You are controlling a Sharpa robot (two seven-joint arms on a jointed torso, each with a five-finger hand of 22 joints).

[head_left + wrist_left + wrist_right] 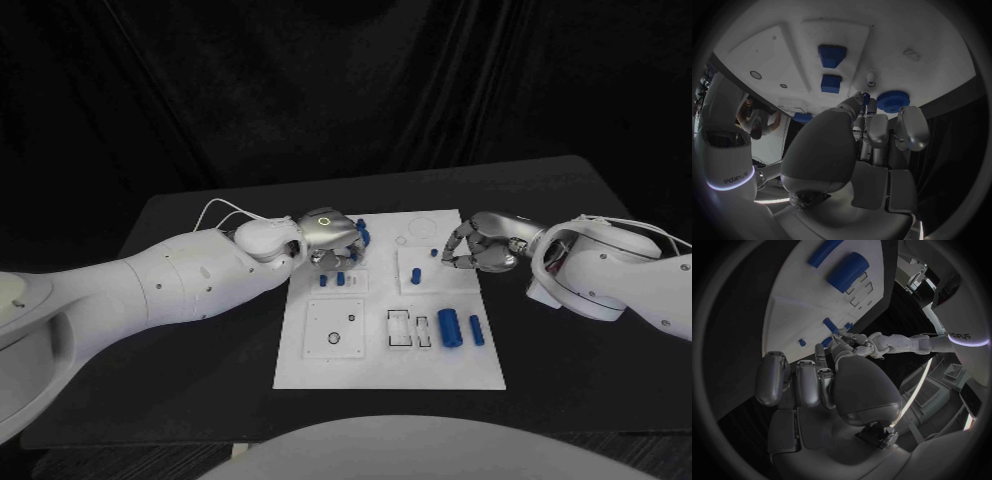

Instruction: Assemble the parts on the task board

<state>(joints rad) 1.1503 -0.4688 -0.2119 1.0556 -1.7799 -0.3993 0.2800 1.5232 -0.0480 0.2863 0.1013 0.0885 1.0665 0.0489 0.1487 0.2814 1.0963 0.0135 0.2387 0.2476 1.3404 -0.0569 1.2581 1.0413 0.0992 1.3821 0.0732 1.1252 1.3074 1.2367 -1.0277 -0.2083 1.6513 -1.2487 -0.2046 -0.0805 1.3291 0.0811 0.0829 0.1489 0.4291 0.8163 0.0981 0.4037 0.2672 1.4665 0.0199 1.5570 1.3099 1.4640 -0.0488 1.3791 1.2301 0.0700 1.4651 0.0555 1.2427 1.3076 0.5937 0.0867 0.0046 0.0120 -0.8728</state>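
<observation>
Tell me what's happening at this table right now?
A two-armed robot is working over a white task board that carries small blue parts. Its left hand is at the board's far left corner, fingers down among the blue parts there, beside a blue gear; whether it grips one is unclear. The right hand hovers at the board's far right edge, fingers curled. Two blue cylinders lie loose on the board's right side.

Brand lettering "sharpa" appears upside down on the robot's body [731, 172] above a glowing ring; the same lettering shows in both wrist views.
</observation>
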